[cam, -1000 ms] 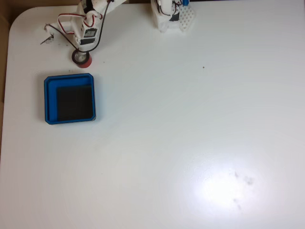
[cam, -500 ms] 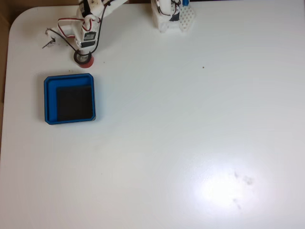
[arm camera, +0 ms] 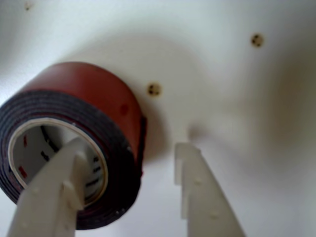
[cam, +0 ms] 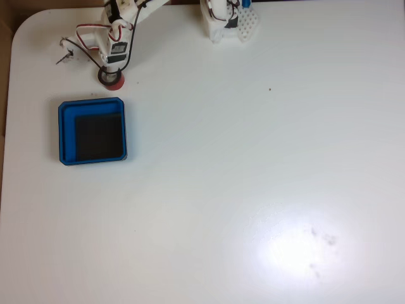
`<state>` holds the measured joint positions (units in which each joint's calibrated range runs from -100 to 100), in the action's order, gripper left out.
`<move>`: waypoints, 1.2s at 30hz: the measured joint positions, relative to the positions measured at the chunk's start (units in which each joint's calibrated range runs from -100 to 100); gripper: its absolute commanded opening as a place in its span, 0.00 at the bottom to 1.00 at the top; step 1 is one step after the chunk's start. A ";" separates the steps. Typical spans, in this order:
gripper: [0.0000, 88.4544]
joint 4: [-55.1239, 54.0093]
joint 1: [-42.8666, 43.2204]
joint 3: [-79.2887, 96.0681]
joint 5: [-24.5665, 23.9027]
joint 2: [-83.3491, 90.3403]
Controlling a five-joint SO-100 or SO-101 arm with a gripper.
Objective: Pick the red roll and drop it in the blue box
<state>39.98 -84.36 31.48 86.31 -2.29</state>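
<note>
One small round roll of tape with a red outer side, dark ring face and pale centre [arm camera: 94, 128] lies on the white table [cam: 253, 164] near its far left corner in the fixed view [cam: 111, 80], just beyond the shallow square bright blue box with a black floor [cam: 67, 130], apart from it. One white two-finger gripper [arm camera: 132, 158] straddles the roll's wall: one finger [arm camera: 59, 192] inside the core, the other [arm camera: 197, 192] outside with a gap, spread and not yet clamped.

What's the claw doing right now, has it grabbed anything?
Gripper: open, straddling the red roll's wall, one finger inside its core, not yet clamped.
</note>
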 measured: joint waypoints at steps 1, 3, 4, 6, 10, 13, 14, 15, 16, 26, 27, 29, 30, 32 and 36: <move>0.00 0.00 0.00 0.00 0.00 0.00; 0.00 0.00 0.00 0.00 0.00 0.00; 0.00 0.00 0.00 0.00 -0.17 0.00; 0.01 0.00 0.00 0.00 -0.17 0.00; 0.01 0.00 0.00 0.00 -0.17 0.00; 0.01 0.00 0.00 0.00 -0.17 0.00; 0.01 0.00 0.00 0.00 -0.17 0.00; 0.01 0.00 0.00 0.00 -0.17 0.00; 0.01 0.00 0.00 0.00 -0.17 0.00; 0.01 0.57 0.00 0.00 0.00 6.77; 0.01 0.57 0.00 0.00 0.00 8.30; 0.01 0.57 0.00 0.00 0.00 11.26; 0.01 0.66 0.00 0.00 0.00 12.87; 0.01 0.99 0.89 0.00 0.00 15.83; 0.02 1.15 6.63 -1.70 0.00 18.04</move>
<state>41.13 -77.73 29.78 86.31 15.75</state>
